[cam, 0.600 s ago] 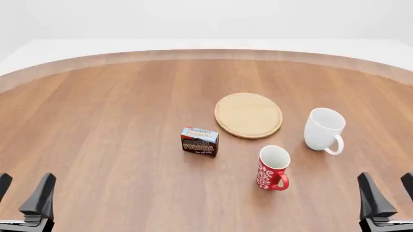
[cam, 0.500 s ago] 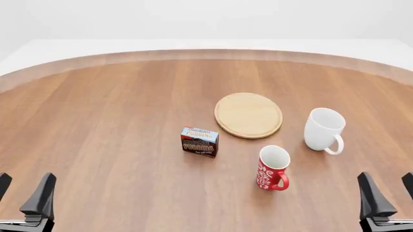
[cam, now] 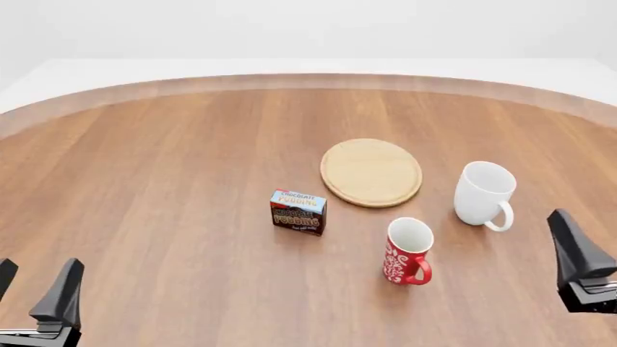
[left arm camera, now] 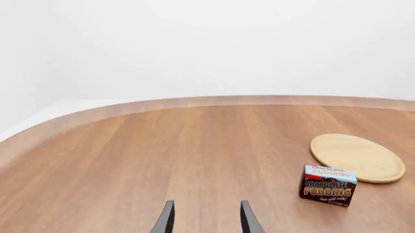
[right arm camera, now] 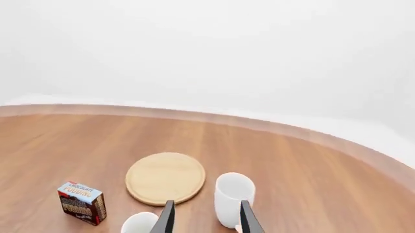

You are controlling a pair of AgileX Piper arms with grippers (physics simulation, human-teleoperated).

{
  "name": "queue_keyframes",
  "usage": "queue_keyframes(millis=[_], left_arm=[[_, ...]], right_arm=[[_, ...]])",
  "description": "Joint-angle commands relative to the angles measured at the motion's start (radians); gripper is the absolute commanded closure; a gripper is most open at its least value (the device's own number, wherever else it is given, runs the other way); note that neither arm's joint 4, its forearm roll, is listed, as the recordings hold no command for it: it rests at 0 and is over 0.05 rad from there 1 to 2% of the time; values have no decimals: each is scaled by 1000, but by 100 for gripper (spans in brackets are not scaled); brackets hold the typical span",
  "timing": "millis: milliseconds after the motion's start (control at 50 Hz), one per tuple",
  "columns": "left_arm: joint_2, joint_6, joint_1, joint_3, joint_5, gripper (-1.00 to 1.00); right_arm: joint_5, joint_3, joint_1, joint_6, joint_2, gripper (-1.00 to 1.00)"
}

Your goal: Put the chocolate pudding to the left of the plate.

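The chocolate pudding (cam: 298,212) stands upright on the table (cam: 173,166), untouched, at about 7 o'clock from the plate (cam: 371,172), just beside its near-left rim but apart from it; same spot as half a second ago. What changed: the right gripper (cam: 597,260) has lifted and moved forward from the bottom-right corner, while the left gripper (cam: 34,293) hasn't budged. Both claws are released with nothing between the fingers, as the wrist views show. So the reach looks to be starting with the right arm, nothing grasped yet, task essentially at the beginning. The red patterned mug (cam: 408,251) sits at 4 o'clock from the pudding and the white mug (cam: 483,194) at 3 o'clock of the plate. Both likely stand in the right arm's path. The spot at 9 o'clock from the plate is bare wood.
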Motion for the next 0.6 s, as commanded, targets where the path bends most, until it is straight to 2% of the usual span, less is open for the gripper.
queue_keyframes(millis=[20, 60, 80, 100, 180, 220, 320, 360, 400, 480, 540, 600], left_arm=[[0, 0, 0, 0, 0, -100], [0, 0, 0, 0, 0, -100], [0, 0, 0, 0, 0, -100], [0, 0, 0, 0, 0, -100], [0, 0, 0, 0, 0, -100], [0, 0, 0, 0, 0, -100], [0, 0, 0, 0, 0, -100], [0, 0, 0, 0, 0, -100], [0, 0, 0, 0, 0, -100], [0, 0, 0, 0, 0, -100], [0, 0, 0, 0, 0, -100], [0, 0, 0, 0, 0, -100]], right_arm=[[17, -244, 102, -78, 239, -100], [30, -290, 136, -64, 274, -100], [29, -315, 150, -93, 302, -100], [30, -352, 200, -143, 349, -100], [49, -432, 242, -165, 439, -100], [66, -495, 240, -159, 518, -100], [87, -585, 253, -183, 627, -100], [105, -620, 288, -172, 678, -100], [99, -634, 299, -205, 707, -100], [138, -704, 320, -205, 814, -100], [146, -745, 314, -240, 881, -100], [152, -781, 314, -234, 932, -100]])
